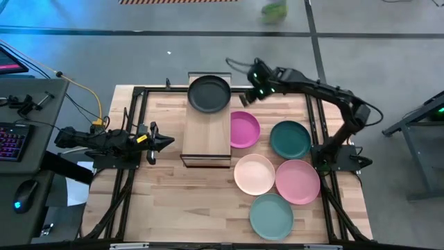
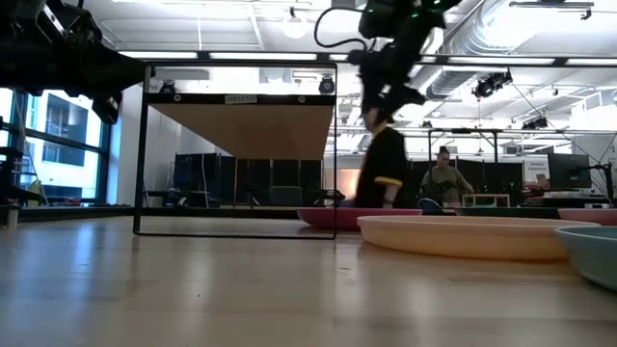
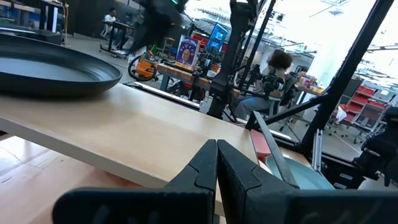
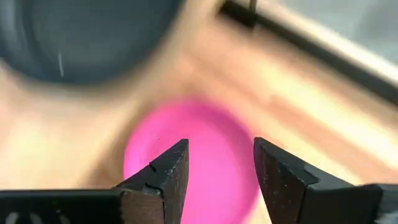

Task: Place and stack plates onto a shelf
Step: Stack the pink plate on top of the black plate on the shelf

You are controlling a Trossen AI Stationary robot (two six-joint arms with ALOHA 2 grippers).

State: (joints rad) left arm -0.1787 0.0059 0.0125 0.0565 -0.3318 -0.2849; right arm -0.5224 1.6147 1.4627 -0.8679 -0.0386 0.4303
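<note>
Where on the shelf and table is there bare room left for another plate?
The shelf is bare from the dark plate at its far end to its near end. The table is bare between the shelf's near end and the front edge. The right side is crowded: magenta, dark green, cream, pink and teal plates lie close together.

A dark grey-black plate (image 1: 209, 94) sits on the far end of the shelf (image 1: 206, 133). The right hand (image 1: 247, 97) hovers beside it, above the magenta plate (image 1: 243, 130). The left hand (image 1: 166, 142) waits by the shelf's other side.
</note>
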